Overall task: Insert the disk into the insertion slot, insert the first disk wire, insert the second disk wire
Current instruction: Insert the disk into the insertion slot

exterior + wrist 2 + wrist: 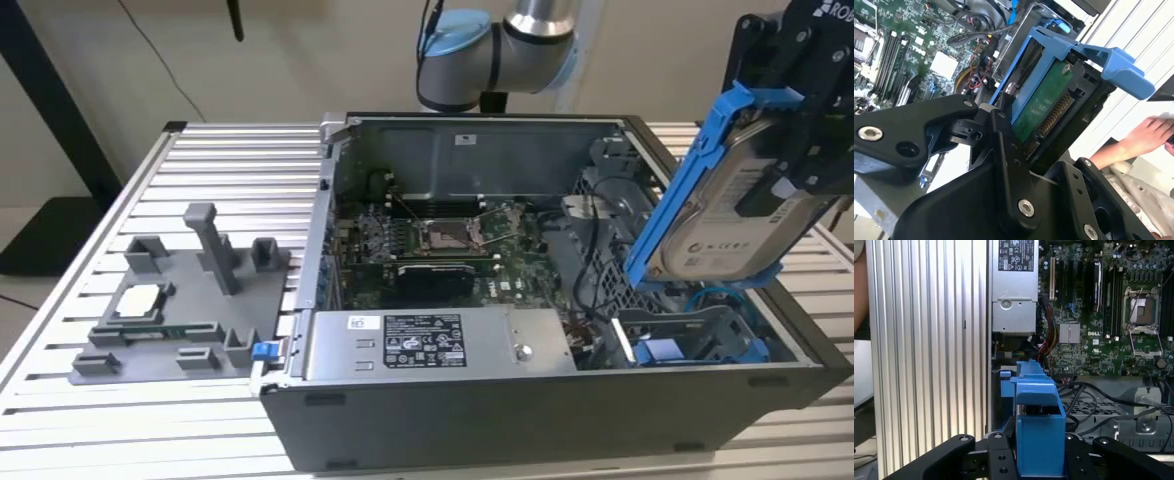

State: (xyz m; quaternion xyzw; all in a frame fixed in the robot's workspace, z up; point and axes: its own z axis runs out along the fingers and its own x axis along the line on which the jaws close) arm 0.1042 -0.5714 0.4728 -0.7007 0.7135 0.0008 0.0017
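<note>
Standing on the slatted bench (200,150), the open computer case (534,410) took most of the exterior view. Above its corner at the exterior view's right, the disk (727,215) hung steeply tilted, clamped firmly by the gripper (787,175), and apart from the insertion slot (681,325) just below it.

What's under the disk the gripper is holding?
In the exterior view the disk, tilted in the gripper, hangs above the insertion slot: grey bay, blue tabs, wires beside it. Part of the slot behind the disk's lower end is covered.
</note>
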